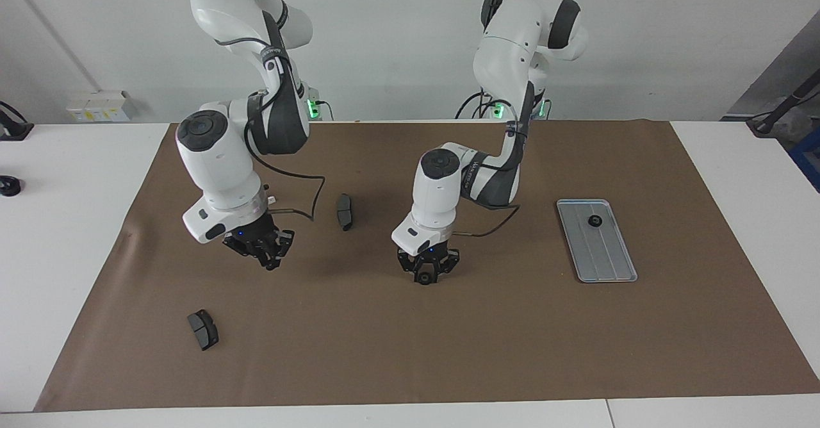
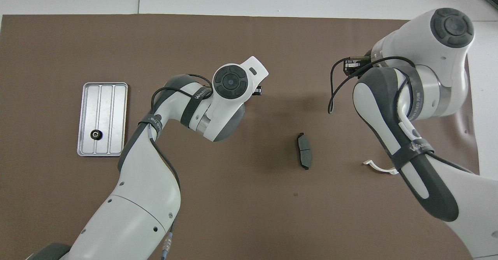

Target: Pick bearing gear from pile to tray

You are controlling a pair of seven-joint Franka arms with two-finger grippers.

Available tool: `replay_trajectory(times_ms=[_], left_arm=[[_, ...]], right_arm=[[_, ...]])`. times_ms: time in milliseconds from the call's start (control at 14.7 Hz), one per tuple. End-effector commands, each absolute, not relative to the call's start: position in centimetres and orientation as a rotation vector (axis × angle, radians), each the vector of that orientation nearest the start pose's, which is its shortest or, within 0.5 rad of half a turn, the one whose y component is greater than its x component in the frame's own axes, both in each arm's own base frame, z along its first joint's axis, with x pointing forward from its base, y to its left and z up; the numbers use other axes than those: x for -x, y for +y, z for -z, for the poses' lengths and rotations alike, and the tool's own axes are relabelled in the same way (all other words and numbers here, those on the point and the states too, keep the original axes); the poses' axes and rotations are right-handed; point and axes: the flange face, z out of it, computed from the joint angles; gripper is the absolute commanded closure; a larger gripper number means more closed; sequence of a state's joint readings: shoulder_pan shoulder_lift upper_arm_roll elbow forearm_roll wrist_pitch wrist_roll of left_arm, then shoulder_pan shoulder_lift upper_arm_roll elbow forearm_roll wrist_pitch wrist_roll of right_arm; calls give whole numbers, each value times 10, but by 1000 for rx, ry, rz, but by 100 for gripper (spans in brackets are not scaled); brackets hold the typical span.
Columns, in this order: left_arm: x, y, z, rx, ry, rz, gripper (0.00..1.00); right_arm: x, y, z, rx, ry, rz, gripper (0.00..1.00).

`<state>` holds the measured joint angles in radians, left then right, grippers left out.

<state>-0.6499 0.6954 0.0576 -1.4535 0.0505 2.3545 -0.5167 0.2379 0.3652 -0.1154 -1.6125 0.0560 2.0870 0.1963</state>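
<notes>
- White bracket (image 2: pixel 379 167): the part lying nearest the robots, toward the right arm's end of the table. It is not wanted for this step.
- Grey pad (image 1: pixel 344 211): lies on the brown mat (image 1: pixel 448 351) between the two arms, well clear of both grippers.
- Tray (image 1: pixel 608 258): sits toward the left arm's end of the table. One second ring (image 1: pixel 594 221) already lies in it, at the end nearer the robots, and the rest of the tray floor is bare.
- Right gripper (image 1: pixel 268 258): hangs over bare mat with its fingertips slightly apart, most likely closed on a small item. This arm is rising.
- Left gripper (image 1: pixel 425 274): down at the mat near the table's middle, with its jaws drawn in and pinching the black ring (image 1: pixel 424 279), which rests on the mat, well apart from the tray.
- Step in hand, as judged: securing the ring before the lift. The ring is small and round, so it could squirt out of an off-centre pinch. The grip should settle fully first, followed by a straight vertical lift before any swing toward the tray.
- Release: best made low over a bare groove, apart from the second ring, so the part does not roll.
- Second pad (image 1: pixel 203 329): the part farthest from the robots, toward the right arm's end of the table, untouched.
</notes>
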Motion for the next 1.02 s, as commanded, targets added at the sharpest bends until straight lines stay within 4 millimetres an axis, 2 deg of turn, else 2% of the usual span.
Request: replay_trajectory(times_ms=[0,68,204,409,613,749,886,954], left_arm=[[-605,-403,-309,3116,164,316,96],[-605,-393,-315,3106,151,319,100],[-601,-373,-327,3095,127,316,100],[-595,-327,-344,3074,104,302,100],[-590,-259,-360,3068,106,274,100],[-589,-215,-378,3073,94,281,100],[-590,-171,-390,3066,143,270,100],[-592,-148,-393,3067,103,271,100]], right_arm=[[-662,107,-426,3094,180,154,100],[-662,114,-426,3093,170,156,100],[-661,119,-428,3087,208,159,100],[-652,177,-431,3055,282,200,100],[-645,239,-426,2997,319,303,100],[-643,265,-412,2974,344,329,100],[-639,318,-382,2977,380,302,100],[-645,342,-374,2960,412,320,100]])
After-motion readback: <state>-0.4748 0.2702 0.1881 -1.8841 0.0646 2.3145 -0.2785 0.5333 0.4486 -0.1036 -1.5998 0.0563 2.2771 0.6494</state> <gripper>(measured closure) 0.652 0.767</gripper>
